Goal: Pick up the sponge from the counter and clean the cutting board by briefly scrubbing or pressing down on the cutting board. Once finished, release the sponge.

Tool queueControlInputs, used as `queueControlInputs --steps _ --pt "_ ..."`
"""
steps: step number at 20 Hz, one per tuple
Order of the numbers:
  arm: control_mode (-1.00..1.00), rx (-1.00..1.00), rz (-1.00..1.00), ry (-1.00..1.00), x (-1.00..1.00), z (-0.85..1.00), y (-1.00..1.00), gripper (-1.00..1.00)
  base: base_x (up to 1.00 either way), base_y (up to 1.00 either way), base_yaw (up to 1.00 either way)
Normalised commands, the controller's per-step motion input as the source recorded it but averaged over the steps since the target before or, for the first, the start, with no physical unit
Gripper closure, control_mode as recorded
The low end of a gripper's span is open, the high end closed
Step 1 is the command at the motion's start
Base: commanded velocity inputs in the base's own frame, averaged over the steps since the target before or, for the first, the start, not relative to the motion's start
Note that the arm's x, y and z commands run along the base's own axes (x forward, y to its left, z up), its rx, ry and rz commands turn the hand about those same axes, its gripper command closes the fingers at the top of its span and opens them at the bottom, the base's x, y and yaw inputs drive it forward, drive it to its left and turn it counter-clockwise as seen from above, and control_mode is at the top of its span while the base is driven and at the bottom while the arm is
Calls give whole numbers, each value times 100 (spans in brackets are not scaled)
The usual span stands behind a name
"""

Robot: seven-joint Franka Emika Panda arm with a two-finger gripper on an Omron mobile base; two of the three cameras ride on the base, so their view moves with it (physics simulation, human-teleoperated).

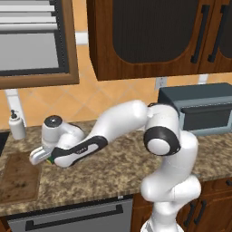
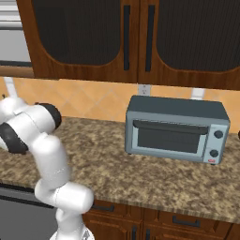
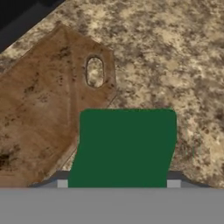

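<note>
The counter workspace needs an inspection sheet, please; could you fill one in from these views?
Surface: counter, speckled granite.
Job's things: sponge held in the gripper, above the edge of the cutting board; contact cannot be told.
Clutter: soap bottle behind the board; toaster oven to the right.
Grippers: gripper shut on the sponge.
Cables: nothing seen.
Surroundings: wooden cabinets above, wall outlet.

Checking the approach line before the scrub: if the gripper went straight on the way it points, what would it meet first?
Probably the cutting board near its right edge, with the held sponge touching first; the gripper may reach the counter instead, as depth is unclear.
</note>
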Motion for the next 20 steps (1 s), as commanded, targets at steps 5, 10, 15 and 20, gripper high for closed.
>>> queueControlInputs --steps 5,10,15,20 --pt "-100 -3 0 0 8 0 49 100 0 0 0" --pt "-100 -7 -4 1 11 6 61 100 0 0 0" --pt "-100 -3 -1 3 2 46 38 100 0 0 0" --pt "-100 -2 -1 6 29 9 31 100 0 0 0"
